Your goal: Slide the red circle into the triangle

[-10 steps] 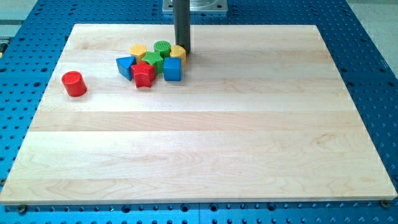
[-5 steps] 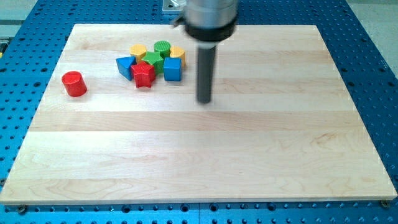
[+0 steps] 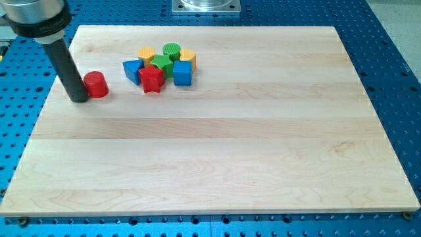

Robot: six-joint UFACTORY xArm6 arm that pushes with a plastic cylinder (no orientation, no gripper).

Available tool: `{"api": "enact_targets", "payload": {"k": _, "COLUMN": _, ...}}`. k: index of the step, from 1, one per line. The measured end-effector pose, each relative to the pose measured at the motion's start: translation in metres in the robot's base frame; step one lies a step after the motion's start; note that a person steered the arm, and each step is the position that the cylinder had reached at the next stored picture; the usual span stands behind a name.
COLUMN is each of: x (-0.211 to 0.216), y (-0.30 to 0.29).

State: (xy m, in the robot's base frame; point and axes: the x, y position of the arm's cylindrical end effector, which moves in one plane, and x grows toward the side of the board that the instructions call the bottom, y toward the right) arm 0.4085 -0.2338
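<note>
The red circle point(image 3: 96, 85) stands on the wooden board point(image 3: 217, 158) at the view's left. My tip point(image 3: 79, 99) touches its left side. To the right of the circle lies a tight cluster of blocks: a blue triangle point(image 3: 133, 70) at its left, a red block point(image 3: 151, 79), a blue cube point(image 3: 182, 73), a green block point(image 3: 161, 64), a green cylinder point(image 3: 172, 50) and two yellow blocks point(image 3: 146, 53) point(image 3: 188, 55). A gap separates the red circle from the blue triangle.
The board lies on a blue perforated table point(image 3: 388, 72). A grey metal mount point(image 3: 206, 5) sits at the view's top edge. The board's left edge is close to my tip.
My tip swept from the cluster's right, across the board, to the left of the red circle. The circle has slid a little to the right, toward the cluster.
</note>
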Motion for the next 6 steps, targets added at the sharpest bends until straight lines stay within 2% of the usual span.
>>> {"api": "enact_targets", "payload": {"k": 1, "x": -0.004, "y": 0.011}}
{"api": "enact_targets", "payload": {"k": 2, "x": -0.053, "y": 0.025}}
{"api": "enact_targets", "payload": {"k": 3, "x": -0.068, "y": 0.025}}
{"api": "enact_targets", "payload": {"k": 6, "x": -0.084, "y": 0.05}}
